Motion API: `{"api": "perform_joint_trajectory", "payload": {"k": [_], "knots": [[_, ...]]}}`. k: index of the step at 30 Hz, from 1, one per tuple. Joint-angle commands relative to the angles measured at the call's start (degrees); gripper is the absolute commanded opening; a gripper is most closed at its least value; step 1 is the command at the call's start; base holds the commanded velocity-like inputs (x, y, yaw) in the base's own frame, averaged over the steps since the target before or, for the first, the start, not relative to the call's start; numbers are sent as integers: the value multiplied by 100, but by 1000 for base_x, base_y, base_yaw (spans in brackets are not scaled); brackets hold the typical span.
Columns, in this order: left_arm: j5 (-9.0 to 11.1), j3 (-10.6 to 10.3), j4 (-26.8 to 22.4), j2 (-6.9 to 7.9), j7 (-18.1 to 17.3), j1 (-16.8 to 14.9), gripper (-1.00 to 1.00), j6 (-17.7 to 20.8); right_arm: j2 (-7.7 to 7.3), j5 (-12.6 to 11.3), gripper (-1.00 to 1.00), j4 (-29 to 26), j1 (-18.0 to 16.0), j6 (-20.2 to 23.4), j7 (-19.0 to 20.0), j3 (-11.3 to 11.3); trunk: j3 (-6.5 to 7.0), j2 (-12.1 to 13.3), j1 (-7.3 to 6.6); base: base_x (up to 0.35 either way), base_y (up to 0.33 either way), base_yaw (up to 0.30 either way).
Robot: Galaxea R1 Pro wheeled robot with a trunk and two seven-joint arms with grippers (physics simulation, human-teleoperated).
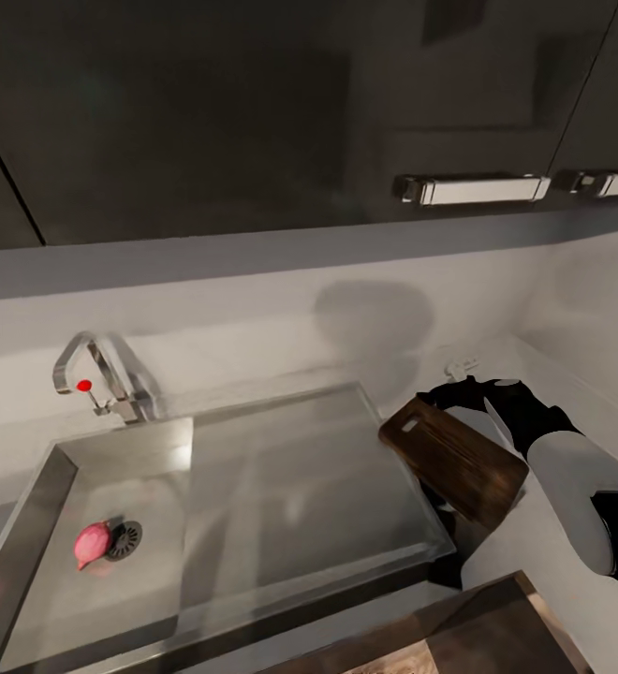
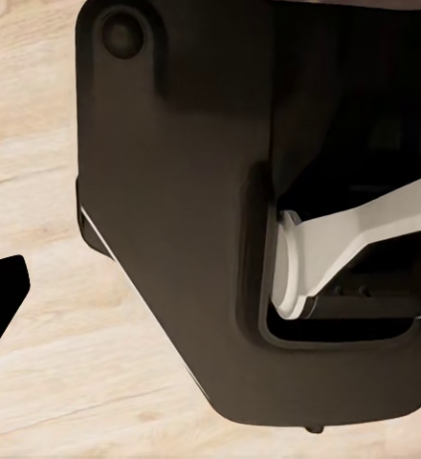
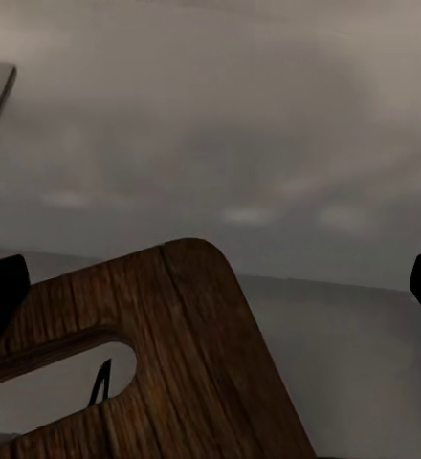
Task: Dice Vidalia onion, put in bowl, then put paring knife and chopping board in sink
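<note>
Rounded wood-grain chopping board point(image 3: 172, 354)

Dark glossy wall cabinets point(image 1: 206, 122) with chrome bar handles point(image 1: 473, 189) hang above a pale grey backsplash point(image 1: 253, 318). Light wood plank floor point(image 2: 38, 124) lies below.

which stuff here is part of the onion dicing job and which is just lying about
Part of the job:
Vidalia onion, in the sink beside the drain
chopping board, tilted, at the right claw
countertop

Just there:
tap
cabinet handles
wall socket
</note>
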Motion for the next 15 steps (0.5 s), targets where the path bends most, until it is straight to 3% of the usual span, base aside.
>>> {"api": "perform_joint_trajectory", "payload": {"k": [1,15], "knots": [[7,3,-8,-1,-18,2,100,-5,-5,9,100,-12,-3,27,14,32,-19,-11,3,23,-4,0],[7,3,-2,-2,-18,2,100,-6,-5,9,100,-12,-3,27,17,36,-148,-11,3,2,0,0]]}}
